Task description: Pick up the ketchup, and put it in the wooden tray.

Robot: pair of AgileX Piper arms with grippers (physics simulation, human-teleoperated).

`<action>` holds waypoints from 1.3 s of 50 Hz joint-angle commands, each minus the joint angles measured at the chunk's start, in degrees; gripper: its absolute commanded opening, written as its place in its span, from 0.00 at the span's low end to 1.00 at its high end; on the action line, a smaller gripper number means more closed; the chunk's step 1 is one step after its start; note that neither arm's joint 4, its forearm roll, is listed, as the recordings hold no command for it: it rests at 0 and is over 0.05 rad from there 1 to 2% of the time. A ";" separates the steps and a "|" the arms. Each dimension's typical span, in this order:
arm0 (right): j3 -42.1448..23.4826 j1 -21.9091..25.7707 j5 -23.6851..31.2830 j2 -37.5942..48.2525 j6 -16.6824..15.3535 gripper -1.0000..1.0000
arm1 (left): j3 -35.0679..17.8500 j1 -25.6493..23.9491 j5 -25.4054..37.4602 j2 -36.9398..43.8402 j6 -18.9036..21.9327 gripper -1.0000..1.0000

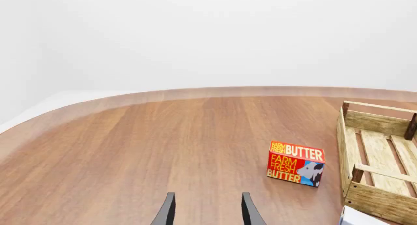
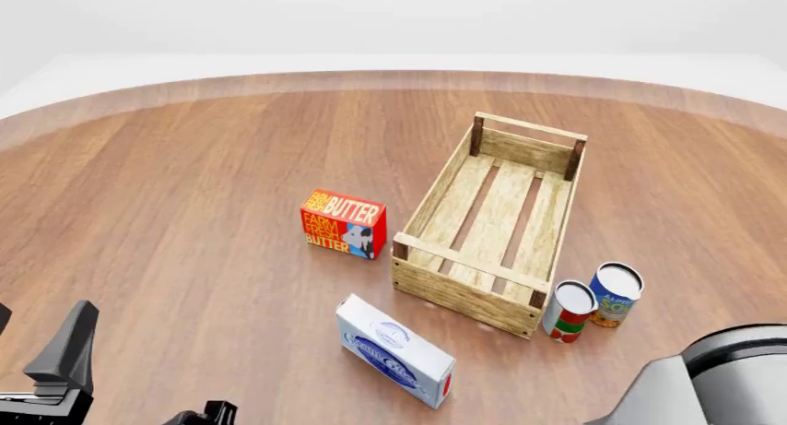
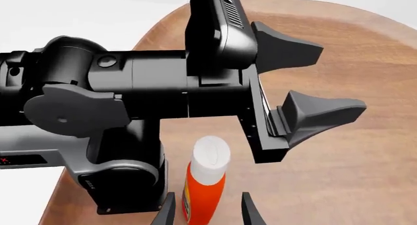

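Observation:
In the right wrist view the ketchup (image 3: 206, 178), an orange-red bottle with a white cap, stands between the fingertips of my right gripper (image 3: 208, 211). That gripper is open, and its fingers show a small gap on each side of the bottle. The front view does not show the ketchup. The wooden tray (image 2: 425, 213) lies lengthwise on the table's middle right with nothing in it, and the left wrist view also shows the wooden tray (image 1: 378, 203). My left gripper (image 1: 208, 213) is open over bare table. The right wrist view shows my left gripper (image 3: 339, 78) beyond the bottle.
A red butter box (image 2: 345, 224) stands left of the tray. A white and blue box (image 2: 393, 351) lies in front of the tray. Two cans (image 2: 569, 310) (image 2: 615, 294) stand by the tray's near right corner. The left arm (image 3: 130, 88) sits just behind the ketchup.

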 commanded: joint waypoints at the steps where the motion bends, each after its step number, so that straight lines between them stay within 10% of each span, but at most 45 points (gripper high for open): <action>1: -0.94 0.15 -0.91 1.52 -0.17 1.00 | 0.00 0.00 0.00 0.00 0.00 1.00; 65: -6.68 0.09 -4.94 11.91 3.57 1.00 | 0.00 0.00 0.00 0.00 0.00 1.00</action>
